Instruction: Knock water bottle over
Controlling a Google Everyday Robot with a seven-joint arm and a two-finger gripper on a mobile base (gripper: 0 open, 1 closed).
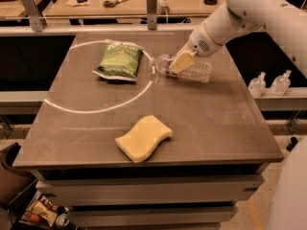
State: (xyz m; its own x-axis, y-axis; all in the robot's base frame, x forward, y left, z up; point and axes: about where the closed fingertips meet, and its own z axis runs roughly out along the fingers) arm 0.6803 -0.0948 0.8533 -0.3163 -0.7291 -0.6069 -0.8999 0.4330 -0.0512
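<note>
The water bottle (194, 72), clear ribbed plastic, lies on its side on the dark table (216, 128) at the back right. Its white cap (154, 66) points left toward the green snack bag (119, 60). My gripper (181, 62), tan at the tip on a white arm coming in from the upper right, grips the bottle around its middle. Part of the bottle's middle is hidden behind the gripper.
A yellow sponge (144, 138) lies at the front middle. A white circle line (100, 108) is drawn on the table's left half, around the bag. Two small pump bottles (257, 84) stand on a shelf off the right edge. Metal posts (152, 6) stand behind the table.
</note>
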